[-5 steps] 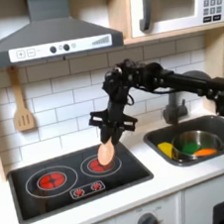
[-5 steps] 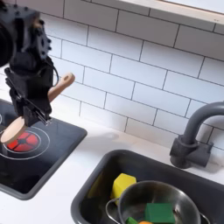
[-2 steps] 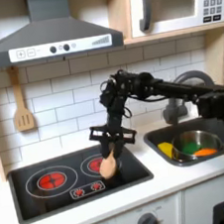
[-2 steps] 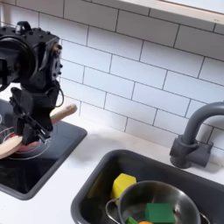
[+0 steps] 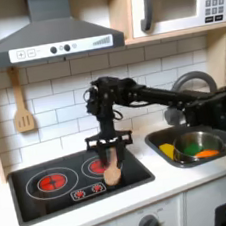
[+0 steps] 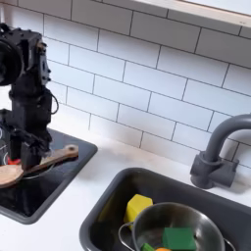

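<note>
Spoon (image 6: 37, 167), wooden, lying low across the stove (image 5: 55, 193) with its bowl at the right burner (image 5: 100, 167), gripper (image 5: 108, 149) fingers open about its handle: lowering looks complete, retreat judged outstanding; sink (image 6: 108, 211) alongside.

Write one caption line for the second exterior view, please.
Gripper opens around a wooden spoon on the black stovetop, beside the sink.

The matte black, boxy-jointed robot arm (image 5: 158, 92) is showing chunky segments linked in a chain — every housing dark, with no visible markings. Its black two-fingered gripper (image 5: 107, 144) is looking blocky too; in the second exterior view the gripper (image 6: 26, 147) is appearing as stacked black motor casings.
</note>
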Tool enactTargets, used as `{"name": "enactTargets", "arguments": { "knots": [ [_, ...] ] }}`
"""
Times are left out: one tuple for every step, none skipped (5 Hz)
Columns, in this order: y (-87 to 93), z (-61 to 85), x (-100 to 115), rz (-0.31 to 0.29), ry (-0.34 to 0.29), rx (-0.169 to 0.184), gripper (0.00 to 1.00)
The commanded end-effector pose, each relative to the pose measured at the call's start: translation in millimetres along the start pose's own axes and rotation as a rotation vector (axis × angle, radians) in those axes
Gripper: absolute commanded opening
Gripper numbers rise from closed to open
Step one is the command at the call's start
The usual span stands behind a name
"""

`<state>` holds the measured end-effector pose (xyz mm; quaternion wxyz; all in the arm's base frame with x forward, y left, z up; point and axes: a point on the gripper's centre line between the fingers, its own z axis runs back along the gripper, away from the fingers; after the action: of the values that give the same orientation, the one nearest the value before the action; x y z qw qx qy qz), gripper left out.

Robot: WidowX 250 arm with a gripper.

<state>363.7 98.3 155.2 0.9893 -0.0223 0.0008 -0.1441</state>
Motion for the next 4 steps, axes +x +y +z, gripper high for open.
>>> {"name": "enactTargets", "arguments": {
  "knots": [
    [2.5,6.3,0.2,-0.007,-0.053,-0.075,1.00],
    [-1.3,-5.2,3.0,-0.108,-0.036,-0.041,1.00],
    [1.7,-12.7,6.7,-0.179,-0.031,0.020,1.00],
    [-1.6,-21.9,9.5,-0.189,-0.037,0.026,1.00]
  ]
}}
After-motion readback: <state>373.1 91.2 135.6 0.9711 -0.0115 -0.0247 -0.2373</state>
